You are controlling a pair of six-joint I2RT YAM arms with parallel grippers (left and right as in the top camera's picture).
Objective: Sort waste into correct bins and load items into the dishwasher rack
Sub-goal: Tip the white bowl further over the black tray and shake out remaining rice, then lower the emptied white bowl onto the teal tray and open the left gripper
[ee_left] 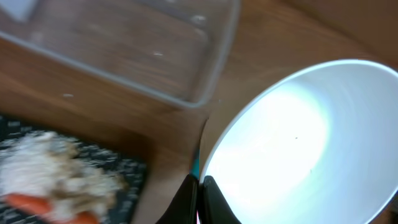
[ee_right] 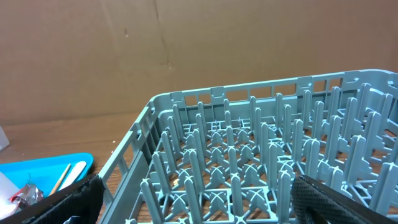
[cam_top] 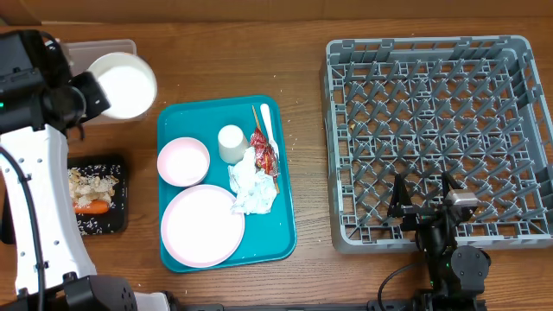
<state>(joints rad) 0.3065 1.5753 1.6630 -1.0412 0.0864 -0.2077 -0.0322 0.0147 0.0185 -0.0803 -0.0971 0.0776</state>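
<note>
My left gripper (cam_top: 97,95) (ee_left: 200,190) is shut on the rim of a white bowl (cam_top: 128,84) (ee_left: 298,137) and holds it raised beside the clear tub (cam_top: 99,53) (ee_left: 124,43). The bowl looks empty. The black tray (cam_top: 121,164) (ee_left: 127,165) holds beige scraps with rice (cam_top: 93,184) (ee_left: 56,168) and a carrot piece (cam_top: 92,207) (ee_left: 28,202). On the teal tray (cam_top: 285,233) lie a pink bowl (cam_top: 183,161), a plate (cam_top: 203,226), a cup (cam_top: 231,143), a napkin (cam_top: 253,186), a red wrapper (cam_top: 263,149), a spoon (cam_top: 266,119) and chopsticks (cam_top: 257,117). My right gripper (cam_top: 423,200) (ee_right: 199,202) is open and empty over the near edge of the grey rack (cam_top: 436,130) (ee_right: 249,155).
The rack's upright pegs fill the right wrist view, with the teal tray's corner (ee_right: 37,171) at its left. Cardboard walls stand behind the table. Bare wooden tabletop (cam_top: 307,69) lies between the teal tray and the rack.
</note>
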